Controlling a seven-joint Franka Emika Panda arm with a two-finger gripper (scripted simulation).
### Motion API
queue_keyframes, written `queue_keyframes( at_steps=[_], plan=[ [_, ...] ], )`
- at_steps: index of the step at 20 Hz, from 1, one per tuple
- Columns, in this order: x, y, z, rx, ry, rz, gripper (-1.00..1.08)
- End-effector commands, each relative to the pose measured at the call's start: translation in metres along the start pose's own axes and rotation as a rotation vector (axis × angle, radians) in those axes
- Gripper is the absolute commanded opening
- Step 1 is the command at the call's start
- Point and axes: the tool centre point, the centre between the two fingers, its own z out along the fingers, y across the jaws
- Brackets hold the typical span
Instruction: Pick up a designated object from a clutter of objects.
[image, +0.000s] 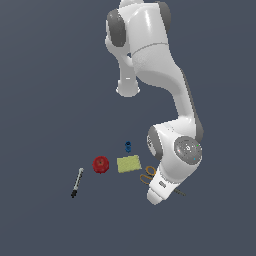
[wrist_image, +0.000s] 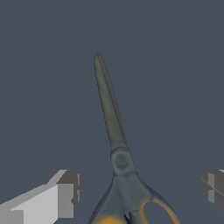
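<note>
My gripper (wrist_image: 139, 188) hangs directly over the scissors (wrist_image: 118, 144), its fingers (wrist_image: 65, 194) spread wide with one on either side of the pivot and nothing between them but the tool itself. Neither finger touches metal yet, as far as the wrist view shows. The grey blades lie shut and run away from me along the floor, while the orange-yellow loops sit just under my palm, partly cut off at the picture's edge.

So I judge this to be the approach step: lined up above the target, not yet grasping. The next move calls for a straight descent until my fingertips flank the pivot or the neck of the handles, then a close across that narrow part.

In the exterior view my arm hides most of the scissors; only the dark blade tip and the orange handles (image: 147, 174) peek out. Beyond them lie the yellow-green square (image: 129, 164), the small blue piece (image: 128, 146), the red ball (image: 100, 164), and farthest off the black-and-white pen (image: 77, 183).
</note>
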Motion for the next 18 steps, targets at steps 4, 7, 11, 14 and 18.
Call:
queue_keyframes(
  at_steps=[4,7,11,14,18],
  plan=[
    [-0.001,-0.001,0.028,0.001,-0.001,-0.002,1.0],
    [0.0,0.0,0.035,0.001,-0.001,-0.002,1.0],
    [0.0,0.0,0.035,0.001,-0.001,-0.002,-1.0],
    [0.0,0.0,0.035,0.001,-0.001,-0.002,-1.0],
    [0.0,0.0,0.035,0.001,-0.001,-0.002,-1.0]
  ],
)
